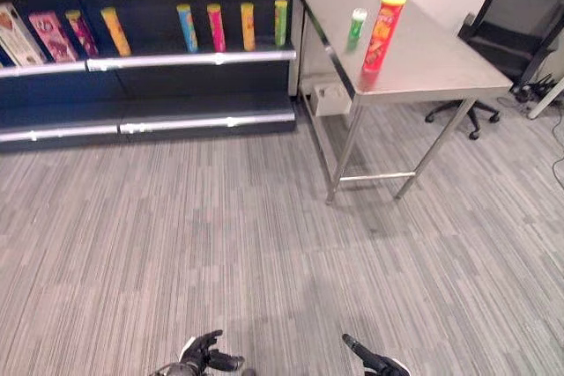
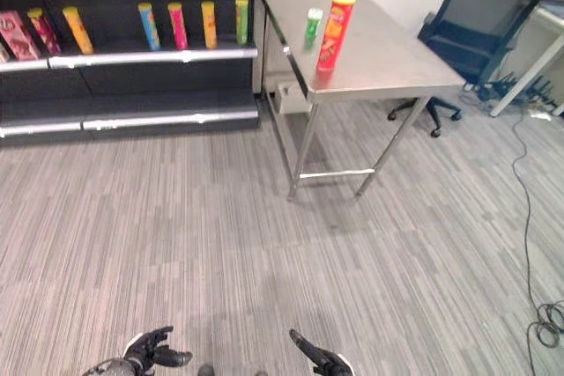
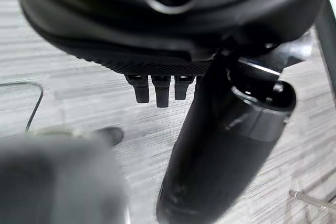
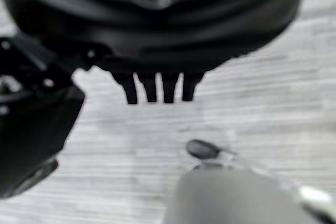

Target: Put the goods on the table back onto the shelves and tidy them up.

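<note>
From here I judge the dark shelving unit [image 1: 150, 85], upper left of the frame, is the goal, its upper ledge fronted with six upright tubes and two flat boxes, while the steel-topped table [image 1: 423, 59], upper right, holds two things to return: one tall red cylindrical can with a yellow lid [image 1: 382, 33] and one small green can [image 1: 356, 28]. At the bottom edge my left hand [image 1: 204, 354] and right hand [image 1: 374, 361] hang with relaxed, uncurled fingers, holding nothing, well apart from both.

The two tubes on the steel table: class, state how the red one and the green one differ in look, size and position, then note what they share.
The red tube is much taller and wider than the green tube. The red tube has a yellow lid; the green tube's top is pale. The red tube stands nearer the robot, the green tube behind it and to its left. Both stand upright on the table, untouched by either hand.
</note>
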Motion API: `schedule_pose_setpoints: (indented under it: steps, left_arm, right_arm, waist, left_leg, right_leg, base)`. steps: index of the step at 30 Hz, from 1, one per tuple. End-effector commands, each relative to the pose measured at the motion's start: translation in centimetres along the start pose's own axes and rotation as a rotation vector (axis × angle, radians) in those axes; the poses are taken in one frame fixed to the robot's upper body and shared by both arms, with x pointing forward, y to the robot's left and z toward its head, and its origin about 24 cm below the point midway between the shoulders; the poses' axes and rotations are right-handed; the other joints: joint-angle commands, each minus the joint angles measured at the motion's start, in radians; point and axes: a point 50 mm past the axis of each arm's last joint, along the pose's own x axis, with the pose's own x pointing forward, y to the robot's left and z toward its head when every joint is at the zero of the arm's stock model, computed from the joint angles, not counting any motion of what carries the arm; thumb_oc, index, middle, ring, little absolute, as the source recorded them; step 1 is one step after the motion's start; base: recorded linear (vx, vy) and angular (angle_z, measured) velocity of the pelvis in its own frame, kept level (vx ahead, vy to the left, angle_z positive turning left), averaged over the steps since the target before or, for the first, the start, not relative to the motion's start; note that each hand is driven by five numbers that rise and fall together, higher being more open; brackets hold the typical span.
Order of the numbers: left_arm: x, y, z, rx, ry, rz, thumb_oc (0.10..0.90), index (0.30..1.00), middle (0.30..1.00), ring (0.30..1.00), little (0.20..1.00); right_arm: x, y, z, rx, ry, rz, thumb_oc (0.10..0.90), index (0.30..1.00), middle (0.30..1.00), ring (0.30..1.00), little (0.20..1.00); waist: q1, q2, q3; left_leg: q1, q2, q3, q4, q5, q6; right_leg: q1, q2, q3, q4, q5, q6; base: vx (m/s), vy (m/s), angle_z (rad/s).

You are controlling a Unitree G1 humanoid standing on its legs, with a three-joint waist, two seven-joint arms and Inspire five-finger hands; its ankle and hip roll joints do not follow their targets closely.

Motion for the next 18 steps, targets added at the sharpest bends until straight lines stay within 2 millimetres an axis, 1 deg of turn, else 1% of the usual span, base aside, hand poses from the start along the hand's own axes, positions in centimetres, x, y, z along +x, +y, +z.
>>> schedule_pose_setpoints:
  steps: [1, 2, 3, 4, 5, 6, 7, 8, 9, 10, 11, 13, 14, 15, 16, 17, 18]
  left_arm:
    - [0.3, -1.0, 2.5, 0.009, -0.116, -0.02, 0.8, 0.9, 0.9, 0.9, 0.9]
    - [0.3, -1.0, 2.5, 0.009, -0.116, -0.02, 0.8, 0.9, 0.9, 0.9, 0.9]
    - [0.2, -1.2, 2.0, 0.002, -0.098, -0.026, 0.8, 0.9, 0.9, 0.9, 0.9]
    - [0.2, -1.3, 1.6, 0.0, -0.089, -0.026, 0.8, 0.9, 0.9, 0.9, 0.9]
    - [0.1, -1.2, 1.4, -0.003, -0.085, -0.023, 0.8, 0.9, 0.9, 0.9, 0.9]
    - [0.1, -1.2, 1.4, -0.003, -0.084, -0.023, 0.8, 0.9, 0.9, 0.9, 0.9]
    - [0.1, -1.1, 1.3, -0.006, -0.082, -0.018, 0.8, 0.9, 0.9, 0.9, 0.9]
    - [0.1, -1.0, 1.2, -0.01, -0.075, -0.01, 0.8, 0.9, 0.9, 0.9, 0.9]
    - [0.0, -0.8, 0.6, -0.027, -0.059, -0.008, 0.8, 0.9, 0.9, 0.9, 0.9]
    - [-0.1, -0.3, 0.0, -0.047, -0.037, 0.013, 0.8, 0.9, 0.9, 0.9, 0.9]
    - [-0.1, -0.3, -0.1, -0.047, -0.037, 0.014, 0.8, 0.9, 0.9, 0.9, 0.9]
    - [-0.1, 0.2, -0.2, -0.052, -0.029, 0.029, 0.8, 0.9, 0.9, 0.9, 0.9]
    - [-0.1, 0.4, 0.0, -0.046, -0.034, 0.034, 0.8, 0.9, 0.9, 0.9, 0.9]
    - [0.0, 0.7, 0.7, -0.029, -0.05, 0.031, 0.8, 0.9, 0.9, 0.9, 0.9]
    - [0.1, 0.8, 1.1, -0.021, -0.062, 0.03, 0.8, 0.9, 0.9, 0.9, 0.9]
    - [0.2, 0.8, 1.6, -0.013, -0.076, 0.028, 0.8, 0.9, 0.9, 0.9, 0.9]
    - [0.2, 0.8, 1.6, -0.013, -0.076, 0.028, 0.8, 0.9, 0.9, 0.9, 0.9]
  right_arm:
    - [-0.1, -1.5, 2.0, -0.02, -0.101, -0.031, 0.8, 0.9, 0.9, 0.9, 0.9]
    - [-0.1, -1.5, 2.0, -0.02, -0.101, -0.031, 0.8, 0.9, 0.9, 0.9, 0.9]
    - [-0.2, -1.6, 1.8, -0.026, -0.092, -0.03, 0.8, 0.9, 0.9, 0.9, 0.9]
    - [-0.2, -1.7, 1.8, -0.027, -0.094, -0.03, 0.8, 0.9, 0.9, 0.9, 0.9]
    - [-0.2, -1.9, 2.0, -0.039, -0.098, -0.037, 0.8, 0.9, 0.9, 0.9, 0.9]
    - [-0.2, -1.9, 2.0, -0.039, -0.098, -0.037, 0.8, 0.9, 0.9, 0.9, 0.9]
    - [-0.2, -2.0, 2.0, -0.042, -0.095, -0.039, 0.8, 0.9, 0.9, 0.9, 0.9]
    - [-0.1, -2.1, 1.9, -0.045, -0.086, -0.043, 0.8, 0.9, 0.9, 0.9, 0.9]
    - [-0.2, -2.1, 1.6, -0.048, -0.075, -0.04, 0.8, 0.9, 0.9, 0.9, 0.9]
    - [-0.2, -1.8, 0.9, -0.053, -0.057, -0.031, 0.8, 0.9, 0.9, 0.9, 0.9]
    - [-0.2, -1.8, 0.9, -0.053, -0.056, -0.031, 0.8, 0.9, 0.9, 0.9, 0.9]
    - [-0.2, -1.4, 0.6, -0.055, -0.047, -0.02, 0.8, 0.9, 0.9, 0.9, 0.9]
    - [-0.2, -1.3, 0.7, -0.057, -0.046, -0.015, 0.8, 0.9, 0.9, 0.9, 0.9]
    - [-0.1, -1.2, 1.1, -0.047, -0.059, -0.011, 0.8, 0.9, 0.9, 0.9, 0.9]
    - [0.0, -1.2, 1.5, -0.043, -0.071, -0.013, 0.8, 0.9, 0.9, 0.9, 0.9]
    - [0.0, -1.2, 1.9, -0.038, -0.087, -0.013, 0.8, 0.9, 0.9, 0.9, 0.9]
    - [0.0, -1.2, 1.9, -0.038, -0.087, -0.013, 0.8, 0.9, 0.9, 0.9, 0.9]
  waist:
    - [0.008, -0.007, 0.023]
    - [0.008, -0.007, 0.023]
    - [0.018, -0.004, 0.015]
    - [0.026, 0.001, 0.011]
    - [0.049, 0.014, 0.001]
    - [0.048, 0.012, 0.003]
    - [0.055, 0.016, 0.0]
    - [0.058, 0.016, -0.002]
    - [0.055, 0.023, -0.019]
    - [0.056, 0.02, -0.047]
    - [0.057, 0.019, -0.046]
    - [0.064, 0.003, -0.064]
    - [0.068, -0.005, -0.067]
    - [0.059, -0.008, -0.055]
    - [0.047, -0.006, -0.04]
    - [0.033, 0.01, -0.028]
    - [0.034, 0.008, -0.028]
  left_leg:
    - [-0.029, 0.122, -0.005, 0.086, 0.046, -0.058]
    - [-0.029, 0.122, -0.005, 0.086, 0.046, -0.058]
    - [-0.061, 0.107, 0.024, -0.013, 0.02, -0.039]
    - [-0.068, 0.098, 0.029, -0.083, 0.041, -0.039]
    - [-0.09, 0.086, 0.018, -0.256, 0.103, -0.046]
    - [-0.084, 0.083, 0.019, -0.264, 0.107, -0.046]
    - [-0.102, 0.085, 0.02, -0.319, 0.119, -0.051]
    - [-0.109, 0.087, 0.037, -0.36, 0.135, -0.058]
    - [-0.093, 0.089, 0.052, -0.387, 0.13, -0.052]
    - [-0.064, 0.071, 0.054, -0.387, 0.173, -0.039]
    - [-0.063, 0.07, 0.055, -0.387, 0.172, -0.039]
    - [-0.03, 0.047, 0.058, -0.384, 0.152, -0.016]
    - [-0.008, 0.031, 0.062, -0.376, 0.129, 0.003]
    - [0.042, 0.001, 0.064, -0.364, 0.084, 0.042]
    - [0.076, -0.014, 0.065, -0.362, 0.063, 0.064]
    - [0.105, -0.009, 0.064, -0.368, 0.051, 0.077]
    - [0.104, -0.011, 0.065, -0.367, 0.05, 0.077]
  right_leg:
    - [0.057, -0.012, 0.024, 0.004, -0.086, 0.115]
    - [0.057, -0.012, 0.024, 0.004, -0.086, 0.115]
    - [0.063, -0.013, 0.022, 0.003, -0.104, 0.126]
    - [0.066, -0.009, 0.024, 0.003, -0.11, 0.131]
    - [0.083, 0.005, 0.03, 0.003, -0.137, 0.14]
    - [0.086, 0.003, 0.029, 0.003, -0.139, 0.141]
    - [0.094, 0.006, 0.031, 0.003, -0.15, 0.142]
    - [0.112, 0.006, 0.033, 0.003, -0.166, 0.146]
    - [0.123, 0.012, 0.04, 0.003, -0.175, 0.15]
    - [0.151, 0.003, 0.045, 0.003, -0.168, 0.156]
    - [0.152, 0.002, 0.045, 0.003, -0.169, 0.156]
    - [0.137, -0.034, 0.055, 0.091, -0.168, 0.174]
    - [0.106, -0.055, 0.061, 0.186, -0.143, 0.197]
    - [0.014, -0.091, 0.079, 0.401, -0.041, 0.241]
    - [-0.046, -0.121, 0.081, 0.533, 0.049, 0.252]
    - [-0.109, -0.13, 0.078, 0.637, 0.105, 0.242]
    - [-0.113, -0.132, 0.081, 0.643, 0.102, 0.243]
  base:
    - [0.07, -0.044, 0.1]
    - [0.22, 0.01, 0.16]
    - [0.27, 0.044, 0.05]
    - [0.48, 0.105, 0.08]
    - [0.32, 0.085, 0.08]
    - [0.33, 0.085, 0.1]
    - [0.23, 0.053, -0.01]
    - [0.36, 0.105, -0.05]
    - [0.54, 0.18, -0.07]
    - [0.42, 0.152, -0.35]
    - [0.43, 0.156, -0.53]
    - [0.3, 0.125, -0.54]
    - [0.39, 0.209, -0.47]
    - [0.38, 0.251, -0.47]
    - [0.33, 0.261, -0.55]
    - [0.16, 0.147, -0.4]
    - [0.25, 0.197, 0.21]
